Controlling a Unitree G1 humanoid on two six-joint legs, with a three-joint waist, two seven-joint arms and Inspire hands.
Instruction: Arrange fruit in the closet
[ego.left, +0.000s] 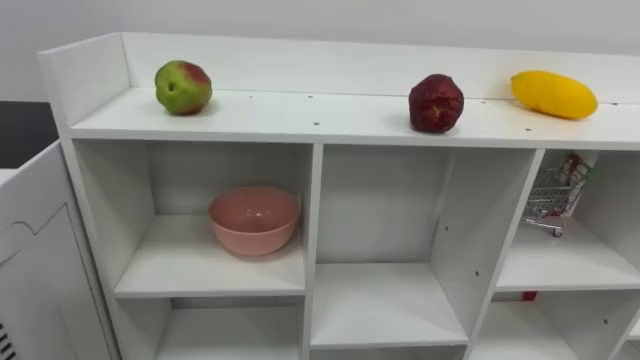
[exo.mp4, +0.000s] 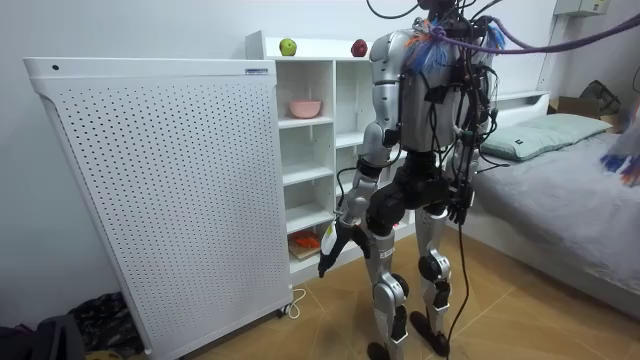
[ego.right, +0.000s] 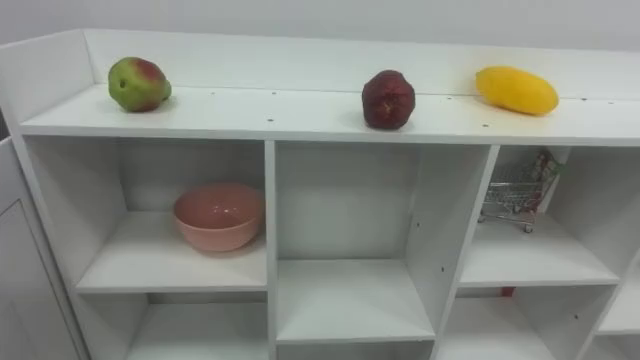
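Three fruits lie on top of the white closet (ego.left: 330, 118): a green and red apple (ego.left: 183, 87) at the left, a dark red pomegranate (ego.left: 436, 103) right of the middle, and a yellow mango (ego.left: 553, 94) at the far right. In the room view I stand facing the closet (exo.mp4: 300, 140), about a step away. My left hand (exo.mp4: 335, 245) hangs by my thigh with straight fingers and holds nothing. My right hand (exo.mp4: 462, 207) hangs low at my other side, in plain view.
A pink bowl (ego.left: 254, 219) sits in the upper left compartment, and a small wire shopping cart (ego.left: 556, 196) in the upper right one. The middle compartment (ego.left: 385, 300) holds nothing. A white perforated panel (exo.mp4: 160, 190) stands left of the closet, and a bed (exo.mp4: 560, 190) to the right.
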